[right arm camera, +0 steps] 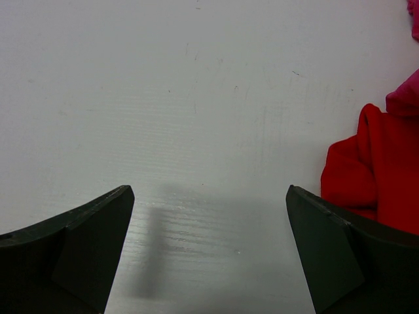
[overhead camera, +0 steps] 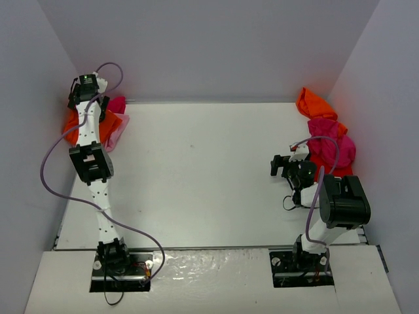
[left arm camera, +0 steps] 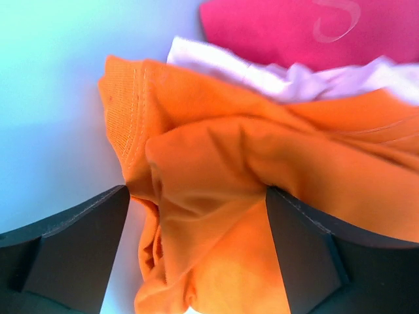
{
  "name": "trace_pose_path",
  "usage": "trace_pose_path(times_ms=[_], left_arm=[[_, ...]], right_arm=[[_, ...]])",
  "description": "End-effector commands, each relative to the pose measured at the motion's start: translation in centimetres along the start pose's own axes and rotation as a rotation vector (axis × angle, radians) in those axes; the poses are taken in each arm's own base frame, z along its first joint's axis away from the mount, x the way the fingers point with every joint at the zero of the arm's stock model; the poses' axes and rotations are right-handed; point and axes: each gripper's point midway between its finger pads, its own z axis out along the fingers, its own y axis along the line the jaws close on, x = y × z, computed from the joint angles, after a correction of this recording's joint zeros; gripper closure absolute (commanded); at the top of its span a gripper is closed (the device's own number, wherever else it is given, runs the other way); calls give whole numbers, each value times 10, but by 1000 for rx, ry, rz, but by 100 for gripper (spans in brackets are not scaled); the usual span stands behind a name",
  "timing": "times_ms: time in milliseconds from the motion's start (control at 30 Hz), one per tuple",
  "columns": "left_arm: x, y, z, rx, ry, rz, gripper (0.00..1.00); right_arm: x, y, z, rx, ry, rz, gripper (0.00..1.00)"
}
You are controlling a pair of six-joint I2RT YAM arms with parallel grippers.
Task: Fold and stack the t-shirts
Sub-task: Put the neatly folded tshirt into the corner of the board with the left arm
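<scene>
Left hand [left arm camera: 196, 193] spread astride crumpled orange tee [left arm camera: 262, 163] (pale pink tee [left arm camera: 275, 75], magenta tee [left arm camera: 294, 29] behind); right hand [right arm camera: 209, 190] spread.

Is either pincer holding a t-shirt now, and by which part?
Nothing is held. The left pincer stands open around a fold of the orange t-shirt, apparently without pinching it. The right pincer is open over the bare table.

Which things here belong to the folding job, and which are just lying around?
Job: left pile of t-shirts, right pile of t-shirts, left tool, right tool.
Not the job: purple cables, table, walls.
</scene>
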Motion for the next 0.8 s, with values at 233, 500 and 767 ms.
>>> trace_pose_path(times_ms=[233, 500, 767], left_arm=[[-126, 47, -193, 160, -519, -393, 23], [-72, 43, -303, 249, -592, -559, 18], [91, -59, -291, 297, -481, -450, 18]], right_arm=[[-64, -4, 5, 16, -224, -62, 0], [-65, -4, 5, 16, -226, -63, 0], [-64, -4, 5, 15, -223, -62, 0]])
